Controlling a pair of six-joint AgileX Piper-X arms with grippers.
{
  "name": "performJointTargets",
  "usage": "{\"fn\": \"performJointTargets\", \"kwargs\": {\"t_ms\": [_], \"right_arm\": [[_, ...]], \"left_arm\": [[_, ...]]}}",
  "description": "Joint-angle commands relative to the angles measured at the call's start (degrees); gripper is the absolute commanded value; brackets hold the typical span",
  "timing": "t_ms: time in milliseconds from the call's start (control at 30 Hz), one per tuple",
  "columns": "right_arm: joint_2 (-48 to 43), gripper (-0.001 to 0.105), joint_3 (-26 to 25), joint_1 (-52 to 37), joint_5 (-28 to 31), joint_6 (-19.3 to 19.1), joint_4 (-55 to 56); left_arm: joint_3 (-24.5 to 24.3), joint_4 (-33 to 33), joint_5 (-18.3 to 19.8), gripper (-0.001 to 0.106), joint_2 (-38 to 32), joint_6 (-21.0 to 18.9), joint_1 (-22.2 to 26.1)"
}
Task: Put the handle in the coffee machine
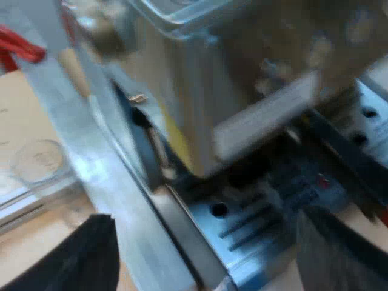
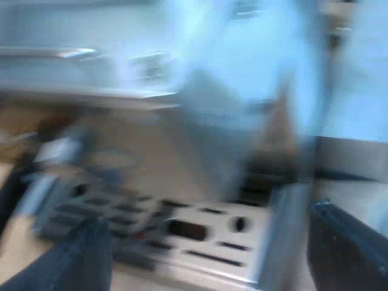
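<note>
The espresso machine [image 1: 242, 79] stands close before my left gripper [image 1: 205, 216], steel body above and slotted drip tray [image 1: 254, 224] below. The left gripper's two black fingers [image 1: 79, 254] are wide apart, open, with nothing between them, just over the tray's corner. A small red spot [image 1: 322, 180] shows on the tray under the machine's front; it is too blurred to name. My right gripper [image 2: 207, 216] is also open and holds nothing, facing the machine's front [image 2: 236, 103] above the drip tray [image 2: 200, 233].
A clear measuring glass [image 1: 39, 160] stands on the wooden table beside the machine's side wall. A red object [image 1: 21, 48] shows beyond it. A blurred dark and pale shape [image 2: 54, 160] sits at the tray's far end.
</note>
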Motion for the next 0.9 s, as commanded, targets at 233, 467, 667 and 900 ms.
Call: {"fn": "performJointTargets", "kwargs": {"t_ms": [233,467,667,900], "right_arm": [[-2.96,0.068,-0.81,-16.01,-3.23,-4.97,4.85],[-9.12,0.068,-0.81,-21.73,-3.0,-11.61,6.85],[-16.43,0.068,-0.81,-21.72,-3.05,-16.77,8.66],[-25.49,0.068,-0.2,-21.72,-3.42,-17.57,11.19]], "left_arm": [[-3.86,-1.23,-13.33,0.064,-0.18,-3.57,0.01],[-5.47,-0.24,-17.28,0.064,-4.67,-3.57,0.01],[-5.47,0.18,-18.67,0.064,-13.1,-3.57,0.01],[-5.47,6.28,-15.59,0.064,-23.67,-3.57,0.01]]}}
